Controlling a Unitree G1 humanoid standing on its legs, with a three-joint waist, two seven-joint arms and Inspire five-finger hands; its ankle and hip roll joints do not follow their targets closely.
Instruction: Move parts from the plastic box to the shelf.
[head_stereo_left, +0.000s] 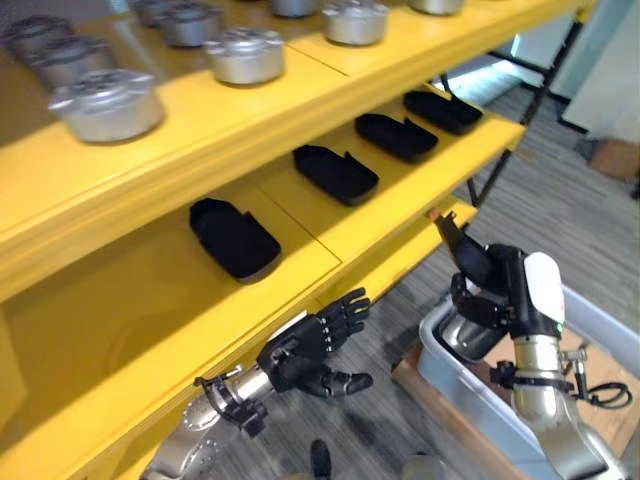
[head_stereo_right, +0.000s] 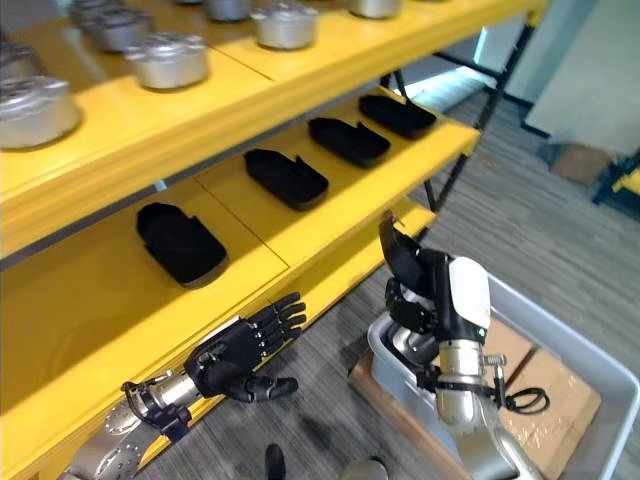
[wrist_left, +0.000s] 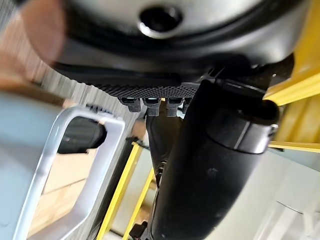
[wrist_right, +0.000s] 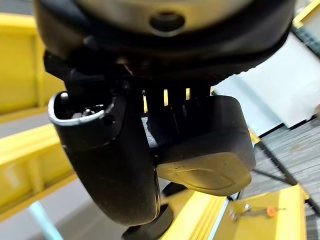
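From my station I saw a grey, plank-patterned floor (head_stereo_left: 560, 215) stretching away beyond the yellow racking, with a band of bright light (head_stereo_left: 480, 75) falling across it near a dark metal upright and its diagonal brace (head_stereo_left: 545, 90). A pale wall or panel (head_stereo_right: 590, 70) stood at the far right, and a brown cardboard box (head_stereo_right: 575, 160) sat on the floor at its foot. Nearer in, a flat brown wooden board (head_stereo_right: 400, 415) lay on the floor.
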